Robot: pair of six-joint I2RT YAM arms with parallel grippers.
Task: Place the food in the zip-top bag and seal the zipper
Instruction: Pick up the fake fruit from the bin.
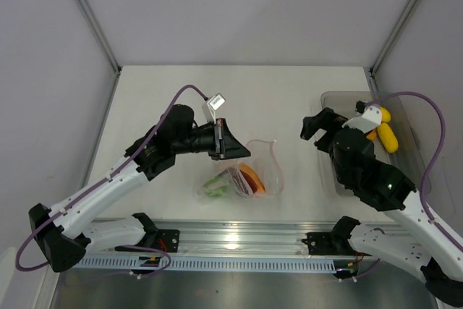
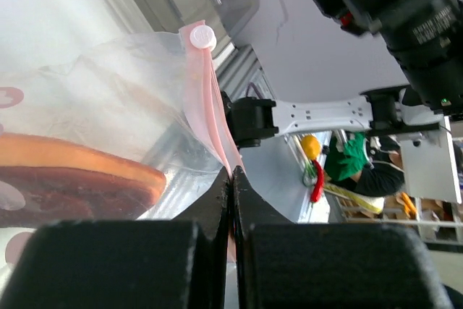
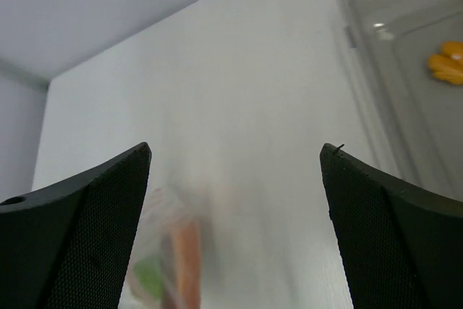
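The clear zip-top bag [image 1: 255, 171] hangs from my left gripper over the middle of the table with food in it: an orange piece [image 1: 252, 176] and a green piece [image 1: 215, 187]. My left gripper [image 1: 233, 148] is shut on the bag's pink-red zipper [image 2: 211, 110]; in the left wrist view the jaws [image 2: 231, 176] pinch the strip below its white slider [image 2: 202, 36]. Orange [image 2: 72, 157] and reddish-brown [image 2: 58, 195] pieces show through the plastic. My right gripper [image 1: 312, 129] is open and empty, between the bag and the tray. Its view [image 3: 235, 148] shows the bag [image 3: 170, 251] blurred below.
A rigid grey-clear tray [image 1: 340, 100] stands at the right and holds yellow pieces [image 1: 385, 134]; it also shows in the right wrist view [image 3: 362, 56]. A metal rail [image 1: 239, 240] runs along the near edge. Walls enclose the table on three sides.
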